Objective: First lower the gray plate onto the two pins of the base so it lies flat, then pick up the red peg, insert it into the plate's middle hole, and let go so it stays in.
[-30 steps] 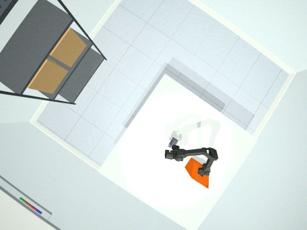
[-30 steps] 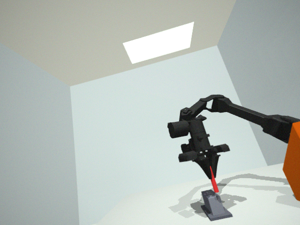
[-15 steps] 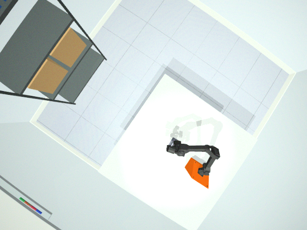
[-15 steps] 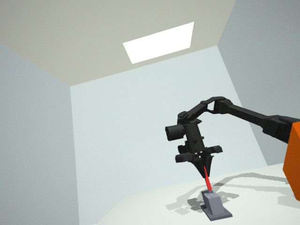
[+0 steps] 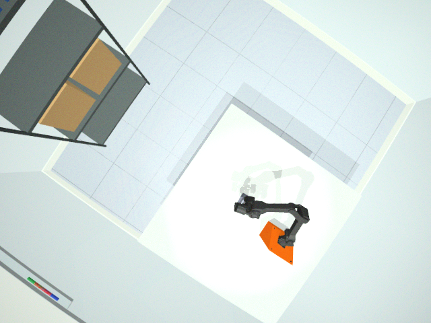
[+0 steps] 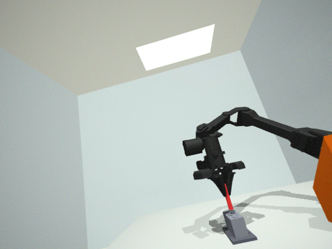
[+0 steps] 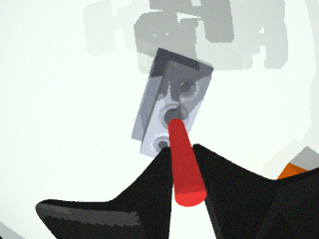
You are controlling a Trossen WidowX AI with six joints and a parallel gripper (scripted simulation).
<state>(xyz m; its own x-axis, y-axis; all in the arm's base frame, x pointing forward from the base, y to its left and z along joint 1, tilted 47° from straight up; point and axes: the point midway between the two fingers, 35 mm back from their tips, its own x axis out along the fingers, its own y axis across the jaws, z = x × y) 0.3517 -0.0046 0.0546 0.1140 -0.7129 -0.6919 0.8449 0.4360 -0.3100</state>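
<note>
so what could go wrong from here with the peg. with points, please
The red peg (image 6: 228,201) (image 7: 186,161) leans in the gripper (image 6: 226,194) (image 7: 181,151), so it may jam on the rim of the middle hole (image 7: 172,117). Its lower end looks close to the gray block (image 6: 237,226) (image 7: 151,112), so pushing down off-center could tilt the peg between the fingers.
</note>
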